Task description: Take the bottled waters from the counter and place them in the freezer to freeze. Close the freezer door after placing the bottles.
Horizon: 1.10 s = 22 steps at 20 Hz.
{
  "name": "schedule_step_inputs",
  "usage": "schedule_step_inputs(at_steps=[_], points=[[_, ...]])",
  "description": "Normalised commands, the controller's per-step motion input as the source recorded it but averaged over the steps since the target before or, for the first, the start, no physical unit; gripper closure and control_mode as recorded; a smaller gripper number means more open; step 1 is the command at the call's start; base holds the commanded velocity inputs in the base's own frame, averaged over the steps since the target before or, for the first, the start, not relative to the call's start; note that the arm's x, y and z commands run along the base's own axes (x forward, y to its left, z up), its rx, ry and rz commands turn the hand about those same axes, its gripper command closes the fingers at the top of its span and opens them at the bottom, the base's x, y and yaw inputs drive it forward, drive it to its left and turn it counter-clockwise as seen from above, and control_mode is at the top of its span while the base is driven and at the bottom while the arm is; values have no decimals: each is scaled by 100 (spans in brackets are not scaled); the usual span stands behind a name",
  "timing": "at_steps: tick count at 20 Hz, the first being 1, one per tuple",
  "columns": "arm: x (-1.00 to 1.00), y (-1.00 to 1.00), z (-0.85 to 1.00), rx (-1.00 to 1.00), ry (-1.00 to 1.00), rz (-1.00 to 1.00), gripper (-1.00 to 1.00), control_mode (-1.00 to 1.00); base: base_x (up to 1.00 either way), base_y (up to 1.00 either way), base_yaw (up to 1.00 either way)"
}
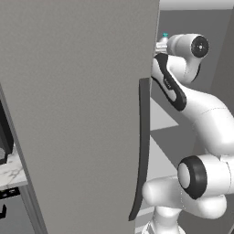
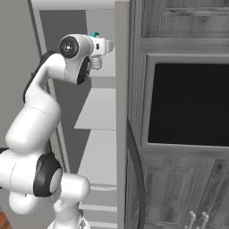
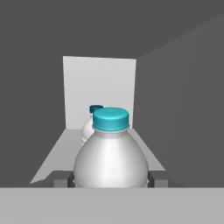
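Second water bottle (image 3: 110, 153) is gripped between the fingers (image 3: 160, 179) above the freezer shelf (image 3: 54, 155), the first bottle (image 3: 89, 127) behind it; next: lower and release.

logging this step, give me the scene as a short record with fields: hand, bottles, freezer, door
hand: hand shut on the near clear ribbed plastic bottle with light-blue cap, reaching into the freezer
near bottle: upright between the dark finger tips, above a white-grey freezer shelf
second bottle: similar clear bottle stands behind it on the same shelf
freezer: light-grey compartment, open
door: tall light-grey panel with a long dark bar handle, swung open
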Motion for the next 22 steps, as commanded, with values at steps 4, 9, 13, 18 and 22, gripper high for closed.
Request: schedule_step_inputs(at_steps=[4,9,13,18,22], points=[[41,0,-7,0,0,0,100,-100,0,0,0],[38,0,-12,0,0,0,100,-100,0,0,0],[24,-4,-16,0,0,0,100,-100,0,0,0],[17,-3,-21,-1,0,0,100,-100,0,0,0],[13,-2,-22,-3,-1,0,100,-100,0,0,0]])
